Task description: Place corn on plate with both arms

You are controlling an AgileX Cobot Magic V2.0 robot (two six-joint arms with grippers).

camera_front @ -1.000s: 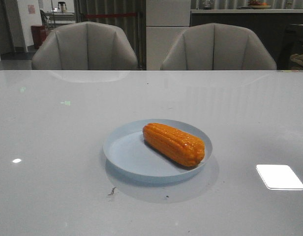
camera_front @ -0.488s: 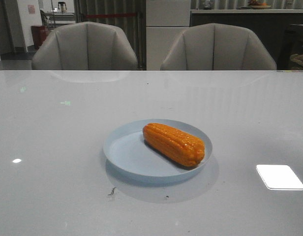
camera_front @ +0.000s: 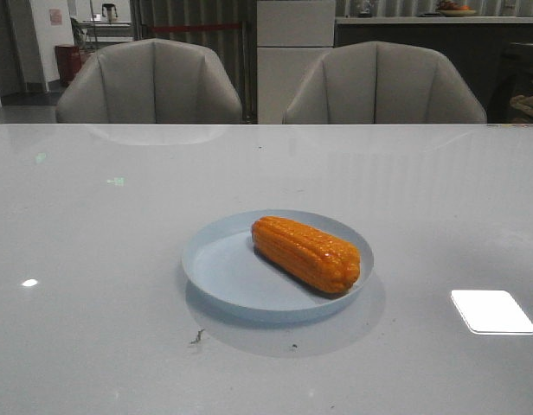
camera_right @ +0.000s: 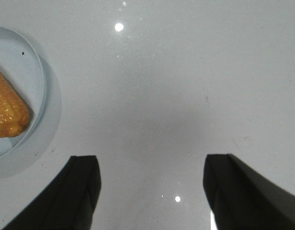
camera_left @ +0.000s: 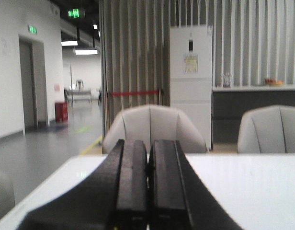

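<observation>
corn (camera_front: 305, 253) rests on plate (camera_front: 223, 272) | placement looks done | left jaws together, right jaws apart, corn outside them | next: retract

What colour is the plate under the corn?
Pale blue, plain; the plate shows best in the front view, holding the orange corn.

The glossy white table (camera_front: 93, 259) carries only the pale blue plate (camera_front: 216, 266) with the corn.
</observation>
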